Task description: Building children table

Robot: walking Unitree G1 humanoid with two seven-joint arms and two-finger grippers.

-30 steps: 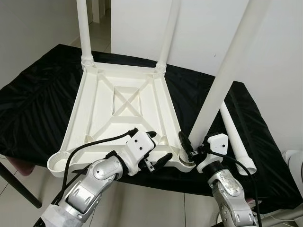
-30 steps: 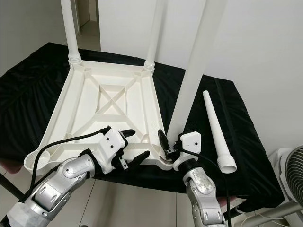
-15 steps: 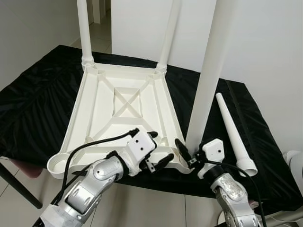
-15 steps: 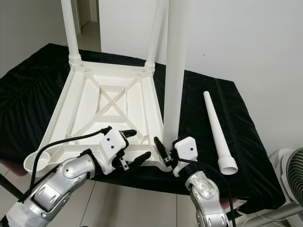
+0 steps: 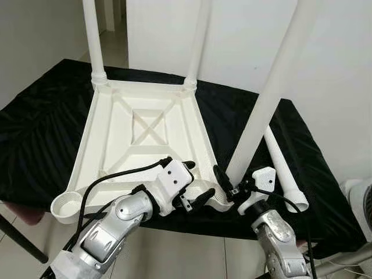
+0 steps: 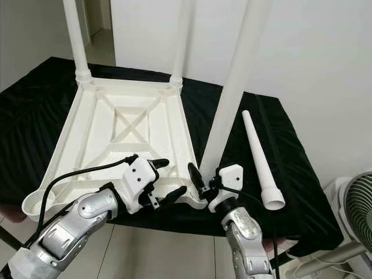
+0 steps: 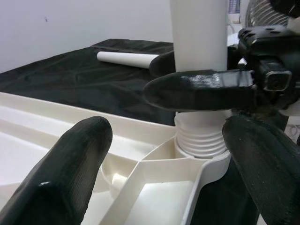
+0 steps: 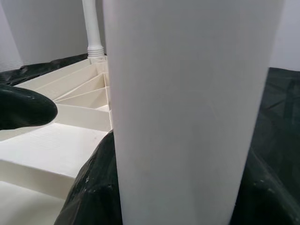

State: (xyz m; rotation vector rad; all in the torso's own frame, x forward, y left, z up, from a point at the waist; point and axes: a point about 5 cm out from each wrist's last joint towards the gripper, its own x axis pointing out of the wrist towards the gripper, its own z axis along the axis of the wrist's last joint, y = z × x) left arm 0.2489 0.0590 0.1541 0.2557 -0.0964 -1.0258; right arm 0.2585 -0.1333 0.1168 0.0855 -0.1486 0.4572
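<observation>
A: So, grippers?

B: Left gripper (image 5: 192, 185) spread open at the tabletop's (image 5: 110, 139) near edge. Right gripper (image 5: 228, 185) clamped on the third leg (image 5: 264, 107), tilted, threaded end in the near right corner socket.

A: Rest?

B: Tabletop upside down on black cloth (image 5: 35, 128). Loose leg (image 6: 257, 157) lies right. Two far legs (image 5: 93, 40) upright.

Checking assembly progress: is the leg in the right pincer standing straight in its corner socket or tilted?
Tilted. The leg, held near its base by the right pincer, leans right, though its threaded end sits in the tabletop socket.
</observation>
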